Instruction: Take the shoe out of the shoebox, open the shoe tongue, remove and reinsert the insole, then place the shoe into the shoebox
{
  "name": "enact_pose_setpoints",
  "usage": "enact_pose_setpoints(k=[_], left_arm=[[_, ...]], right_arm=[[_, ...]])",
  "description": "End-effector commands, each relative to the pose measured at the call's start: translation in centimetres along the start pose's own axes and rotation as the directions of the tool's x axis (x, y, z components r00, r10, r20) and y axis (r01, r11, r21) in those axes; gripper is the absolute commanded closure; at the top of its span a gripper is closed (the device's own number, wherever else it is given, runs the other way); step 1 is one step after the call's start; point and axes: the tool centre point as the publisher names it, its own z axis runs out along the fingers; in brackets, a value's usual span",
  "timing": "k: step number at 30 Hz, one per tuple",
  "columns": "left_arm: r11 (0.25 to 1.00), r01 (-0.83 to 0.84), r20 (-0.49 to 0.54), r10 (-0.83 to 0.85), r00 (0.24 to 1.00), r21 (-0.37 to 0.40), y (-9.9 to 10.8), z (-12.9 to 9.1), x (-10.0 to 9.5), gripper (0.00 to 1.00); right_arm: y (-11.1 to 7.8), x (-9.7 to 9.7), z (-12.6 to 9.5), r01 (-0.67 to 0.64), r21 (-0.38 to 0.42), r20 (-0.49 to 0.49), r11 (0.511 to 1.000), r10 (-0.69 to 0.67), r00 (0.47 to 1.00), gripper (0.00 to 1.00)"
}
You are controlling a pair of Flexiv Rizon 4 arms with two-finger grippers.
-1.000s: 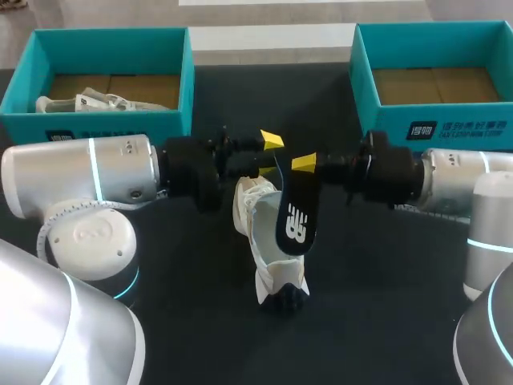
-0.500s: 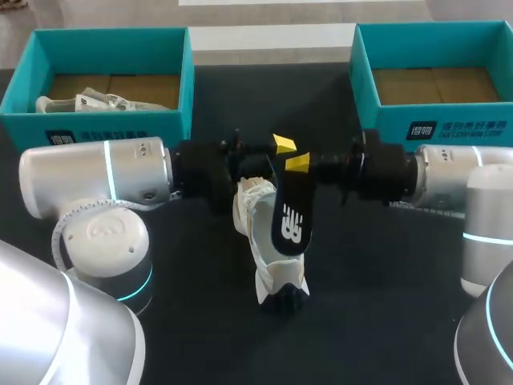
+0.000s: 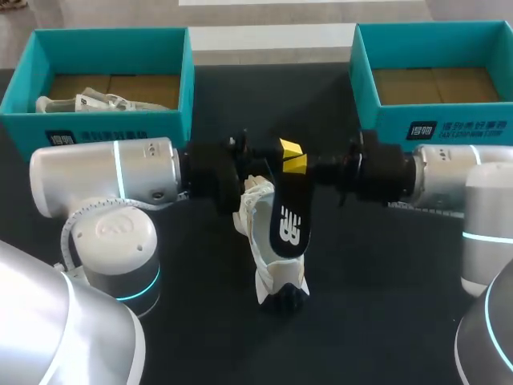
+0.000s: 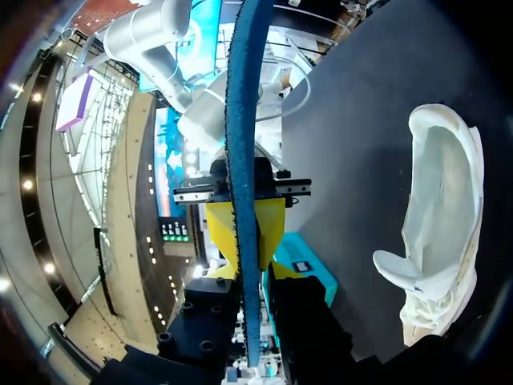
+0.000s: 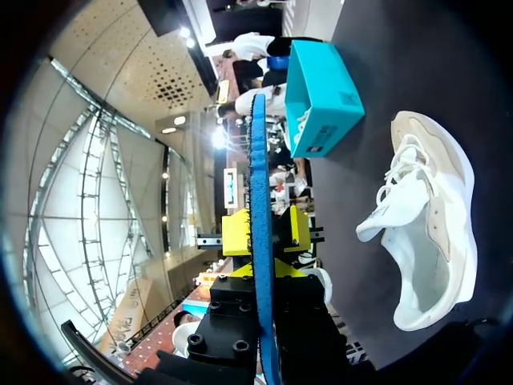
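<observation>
HIDDEN: shoe (image 3: 258,210) collar, behind insole (image 3: 290,224) under right gripper (image 3: 295,164) | CUT OFF: 1 insole end, left wrist view

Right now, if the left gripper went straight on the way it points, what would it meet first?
The right gripper: it faces the left gripper almost tip to tip, holding the insole. Little gap shows, though depth is unclear.

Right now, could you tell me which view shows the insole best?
The head view: the insole shows its broad dark face, hanging over the shoe. Both wrist views catch it edge-on, as a thin blue strip.
</observation>
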Motion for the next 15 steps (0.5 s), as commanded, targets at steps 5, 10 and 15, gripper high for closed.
enact_pose_setpoints(k=[5,10,15], left_arm=[[1.0,0.005,0.01,-0.005,1.0,-0.006,0.02,0.24,0.15,0.85],[1.0,0.008,0.009,-0.008,1.0,-0.007,0.0,0.05,0.23,0.84],[1.0,0.01,0.009,-0.01,1.0,-0.003,-0.2,0.08,0.24,0.83]], right_arm=[[-0.06,-0.11,0.52,-0.005,0.001,0.008,1.0,0.005,1.0,1.0],[-0.04,-0.08,0.63,-0.006,0.005,0.008,1.0,0.006,1.0,1.0],[-0.03,-0.13,0.66,-0.006,0.007,0.007,1.0,0.006,1.0,1.0]])
